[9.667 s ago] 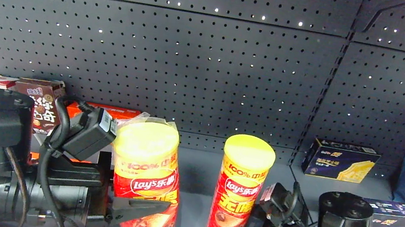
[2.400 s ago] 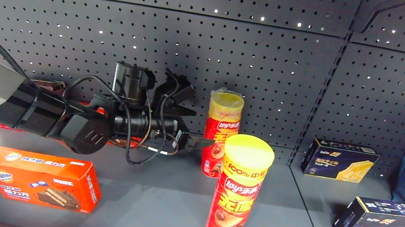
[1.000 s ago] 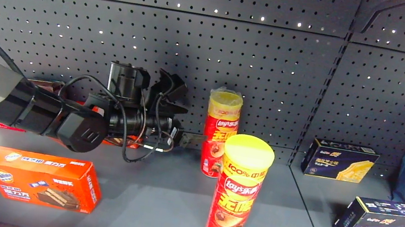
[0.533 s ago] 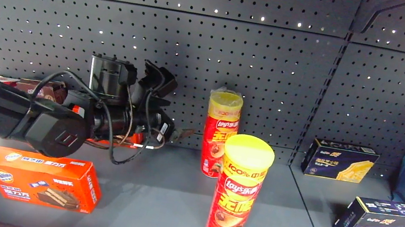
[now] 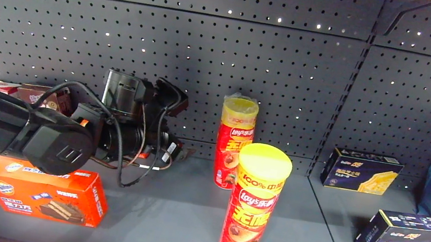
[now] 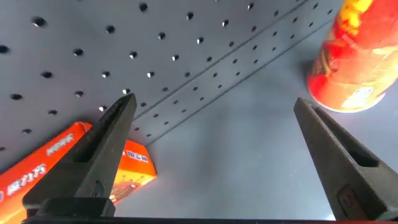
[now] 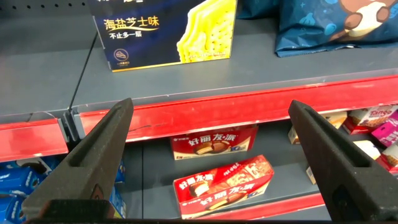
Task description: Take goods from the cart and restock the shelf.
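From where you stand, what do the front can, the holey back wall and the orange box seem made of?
Front can: probably a cardboard tube under a glossy printed wrap that catches light; its yellow lid looks like matte plastic. Back wall: likely painted sheet metal, matte dark grey, with regular punched holes. Orange box: thin cardboard, slightly glossy print, crisp folded edges.

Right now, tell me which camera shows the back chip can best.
The head view: the back chip can stands upright before the pegboard, lid to base, its corner overlapped by the front can. The left wrist view catches just its base, beyond the open left pincer. The right wrist view faces a dark box instead.
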Motion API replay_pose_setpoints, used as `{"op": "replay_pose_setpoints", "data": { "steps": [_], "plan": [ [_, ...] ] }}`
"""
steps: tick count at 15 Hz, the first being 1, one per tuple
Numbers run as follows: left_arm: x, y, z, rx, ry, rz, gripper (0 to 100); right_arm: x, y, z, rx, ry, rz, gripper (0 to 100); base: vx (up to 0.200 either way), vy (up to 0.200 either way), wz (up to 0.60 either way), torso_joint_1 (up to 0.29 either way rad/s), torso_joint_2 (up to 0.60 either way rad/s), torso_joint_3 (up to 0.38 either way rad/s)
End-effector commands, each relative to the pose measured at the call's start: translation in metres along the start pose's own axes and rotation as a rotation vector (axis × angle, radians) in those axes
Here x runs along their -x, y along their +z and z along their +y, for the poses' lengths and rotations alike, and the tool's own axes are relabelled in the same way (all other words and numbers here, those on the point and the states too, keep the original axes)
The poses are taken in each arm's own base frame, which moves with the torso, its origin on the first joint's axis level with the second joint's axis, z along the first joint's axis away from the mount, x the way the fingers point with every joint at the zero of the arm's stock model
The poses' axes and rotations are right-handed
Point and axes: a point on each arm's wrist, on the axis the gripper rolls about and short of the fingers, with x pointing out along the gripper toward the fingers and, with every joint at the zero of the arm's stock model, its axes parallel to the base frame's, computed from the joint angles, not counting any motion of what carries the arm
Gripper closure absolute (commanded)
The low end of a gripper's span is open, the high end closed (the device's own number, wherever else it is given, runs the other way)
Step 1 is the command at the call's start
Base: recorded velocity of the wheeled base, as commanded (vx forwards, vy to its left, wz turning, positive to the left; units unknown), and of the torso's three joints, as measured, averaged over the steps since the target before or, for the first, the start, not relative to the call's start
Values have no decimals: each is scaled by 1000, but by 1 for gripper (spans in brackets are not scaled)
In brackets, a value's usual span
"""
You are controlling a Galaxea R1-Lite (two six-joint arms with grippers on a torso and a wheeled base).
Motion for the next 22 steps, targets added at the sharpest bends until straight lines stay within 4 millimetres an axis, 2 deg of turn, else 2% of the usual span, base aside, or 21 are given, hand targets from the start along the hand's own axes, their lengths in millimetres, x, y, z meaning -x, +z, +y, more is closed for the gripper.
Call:
{"op": "replay_pose_setpoints", "data": {
  "steps": [1,6,13,22],
  "plan": [
    [-11,-6,-7,-4,-13,26,0,0,0,0,1,0,2,0,0,0,0,0,0,0],
    [-34,-2,-17,17,-30,23,0,0,0,0,1,0,0,0,0,0,0,0,0,0],
    [-47,-5,-23,23,-33,34,0,0,0,0,1,0,0,0,0,0,0,0,0,0],
    [-54,-6,-32,31,-54,37,0,0,0,0,1,0,2,0,0,0,0,0,0,0]
  ]
}}
